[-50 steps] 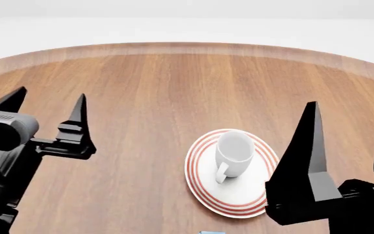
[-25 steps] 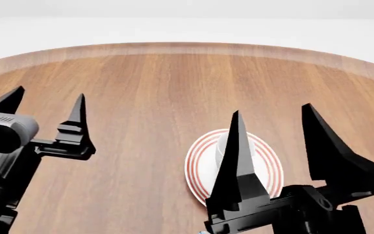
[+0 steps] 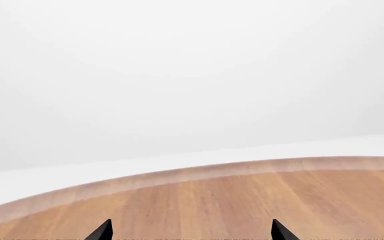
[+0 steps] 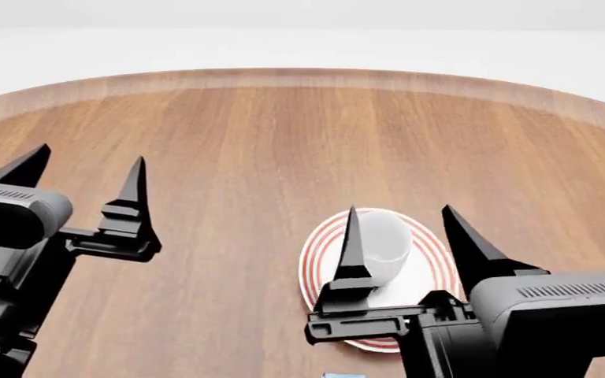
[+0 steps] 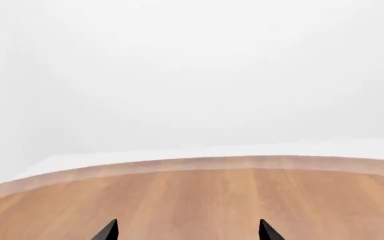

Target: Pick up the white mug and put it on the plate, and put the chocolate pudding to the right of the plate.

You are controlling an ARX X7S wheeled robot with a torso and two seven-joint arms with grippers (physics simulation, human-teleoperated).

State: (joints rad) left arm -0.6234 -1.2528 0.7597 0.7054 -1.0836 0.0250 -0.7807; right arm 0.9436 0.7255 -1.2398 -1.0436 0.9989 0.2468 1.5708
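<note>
Now the glossy white ceramic mug point(image 4: 378, 246) sits on the red-ringed round white plate point(image 4: 318, 250), both grippers spread open and empty, so the pudding carton, barely peeking at the near edge, needs grasping next.

white mug point(image 4: 384, 246) on plate point(image 4: 318, 260) (right of centre), plate on table point(image 4: 239, 142)

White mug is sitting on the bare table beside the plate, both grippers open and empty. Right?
Not quite. In the head view the white mug stands on the plate, not beside it. The left gripper and right gripper are indeed open and empty.
</note>
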